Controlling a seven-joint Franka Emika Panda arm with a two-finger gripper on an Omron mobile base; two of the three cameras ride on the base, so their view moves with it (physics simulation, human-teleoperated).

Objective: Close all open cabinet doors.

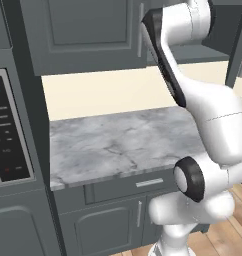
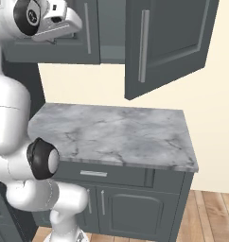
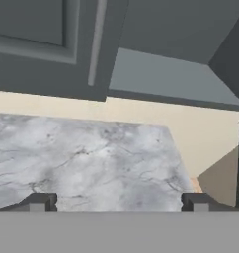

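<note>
Step in hand, as judged: approach to the open right cabinet door (image 2: 168,45), not yet touched. That door hangs swung out over the right end of the marble tabletop (image 2: 116,134), its silver bar handle (image 2: 144,45) facing the room; the left cabinet door (image 2: 85,30) beside it sits flush and looks shut. Arm raised high, with the tool (image 3: 116,201) up at wall-cabinet level, in front of the shut door. Tool state: fingertips (image 3: 40,201) stand wide apart in the hand view, nothing between them. Next move likely calls for swinging the hand rightward past the open cavity to the outer face of the open door, then pushing it back toward the frame. View differences: the right base view gives the open door's full face and handle; the left base view shows just its edge (image 1: 238,45) at upper right, plus an oven panel (image 1: 8,135) at left. Hand view shows the bare cabinet shelf (image 3: 166,79) inside the opening.
</note>
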